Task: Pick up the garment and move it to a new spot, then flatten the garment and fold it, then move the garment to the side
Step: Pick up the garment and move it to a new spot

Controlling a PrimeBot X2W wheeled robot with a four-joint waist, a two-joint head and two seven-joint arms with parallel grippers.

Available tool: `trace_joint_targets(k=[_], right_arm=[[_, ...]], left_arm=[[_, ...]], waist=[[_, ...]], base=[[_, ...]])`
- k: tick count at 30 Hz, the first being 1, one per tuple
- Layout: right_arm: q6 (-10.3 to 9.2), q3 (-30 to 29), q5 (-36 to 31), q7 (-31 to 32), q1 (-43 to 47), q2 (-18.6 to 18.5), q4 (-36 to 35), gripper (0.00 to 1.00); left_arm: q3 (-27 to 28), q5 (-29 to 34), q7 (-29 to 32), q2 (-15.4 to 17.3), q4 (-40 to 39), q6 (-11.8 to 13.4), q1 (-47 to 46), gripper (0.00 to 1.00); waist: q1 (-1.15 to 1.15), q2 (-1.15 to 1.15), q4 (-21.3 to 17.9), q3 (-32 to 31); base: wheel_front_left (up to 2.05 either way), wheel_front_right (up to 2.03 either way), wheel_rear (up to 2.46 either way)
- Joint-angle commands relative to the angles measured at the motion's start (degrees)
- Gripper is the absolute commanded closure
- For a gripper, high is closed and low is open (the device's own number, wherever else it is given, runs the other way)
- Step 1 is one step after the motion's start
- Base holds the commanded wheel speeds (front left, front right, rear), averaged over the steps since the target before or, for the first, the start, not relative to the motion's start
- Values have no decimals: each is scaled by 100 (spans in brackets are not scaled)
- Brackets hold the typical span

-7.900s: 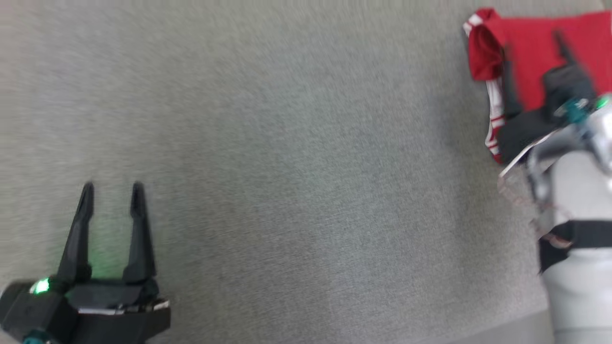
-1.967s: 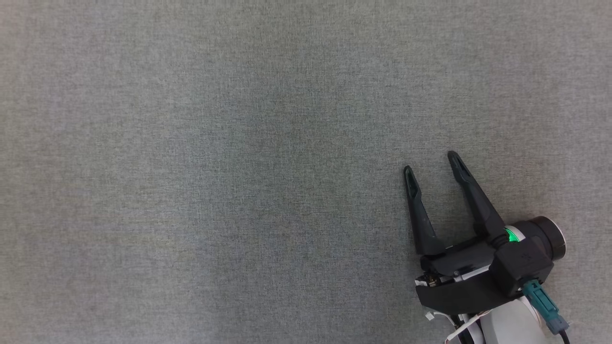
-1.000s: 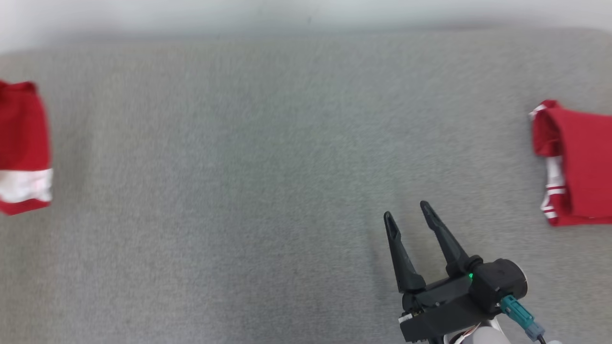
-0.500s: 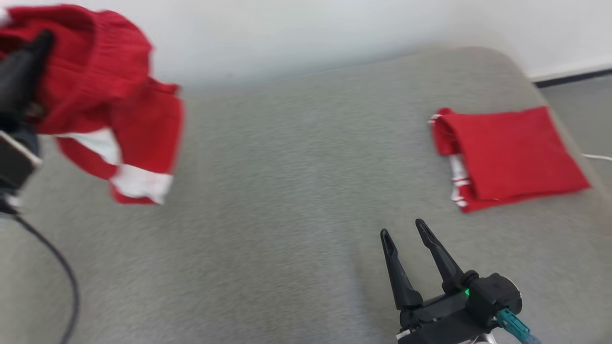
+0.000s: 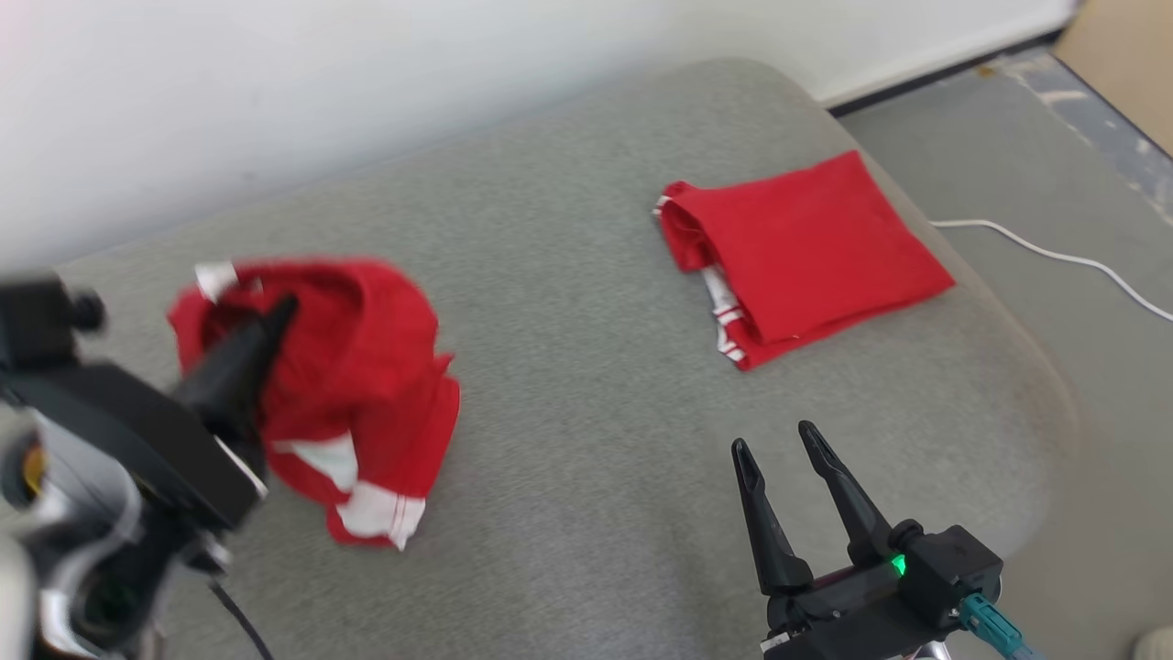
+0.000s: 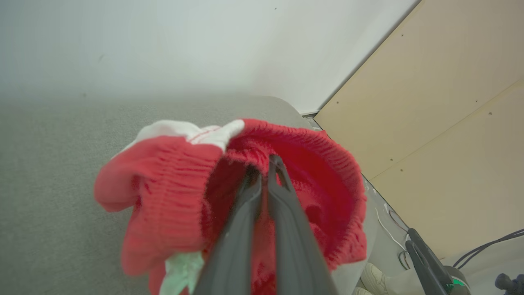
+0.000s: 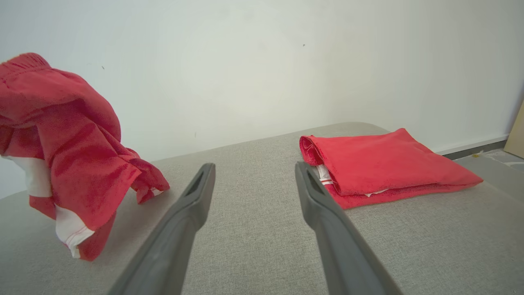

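hanging from the closed left end effector (image 5: 279, 312), a crumpled red garment (image 5: 376, 357) is held over the grey cushion (image 5: 568, 458). the right end effector (image 5: 772, 436) is opened and empty; a folded red garment (image 5: 806, 243) is seen ahead of it.

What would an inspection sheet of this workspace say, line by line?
Surface: grey cushion, bare in the middle.
Job's things: red garment, bunched, hanging from the left hand; folded garment lying flat at the far right.
Clutter: nothing seen.
Hands: left hand shut on the garment; right hand open, empty, over the cushion.
Cables: white cable on the floor to the right; black cable below the left arm.
Surroundings: white wall behind, grey floor, tan panel.
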Motion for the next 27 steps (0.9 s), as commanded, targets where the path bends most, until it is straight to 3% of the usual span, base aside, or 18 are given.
trace_joint_targets(k=[1,6,10,12,14,18,27], right_arm=[[-17,-4,19,2,25,-7,-16,0],[-17,-21,1,2,26,-7,-7,0],[-17,-47,-13,2,65,-7,6,0],[-17,-83,-11,2,114,-9,35,0],[-17,-127,-73,2,160,-8,71,0],[-17,-206,-174,2,224,-8,104,0],[-17,-401,-370,1,380,-10,147,0]], left_arm=[[-35,104,-218,-125,150,-66,296,100],[-116,51,-739,-548,707,-162,753,100],[-72,81,-1535,-1029,1413,-322,1044,100],[20,-12,-2031,-1330,1782,-433,1183,0],[86,-161,-2684,-1600,2207,-621,1386,0],[-65,-421,-3352,-1779,2420,-848,1619,0],[-303,-403,-4903,-1782,1860,-932,2233,0]], waist=[[0,0,-298,137],[0,0,-329,125],[0,0,-275,59],[0,0,-206,-3],[0,0,-74,-106],[0,0,198,-271],[0,0,924,-594]], base=[[0,0,0],[0,0,0],[0,0,0],[0,0,0],[0,0,0],[0,0,0],[0,0,0]])
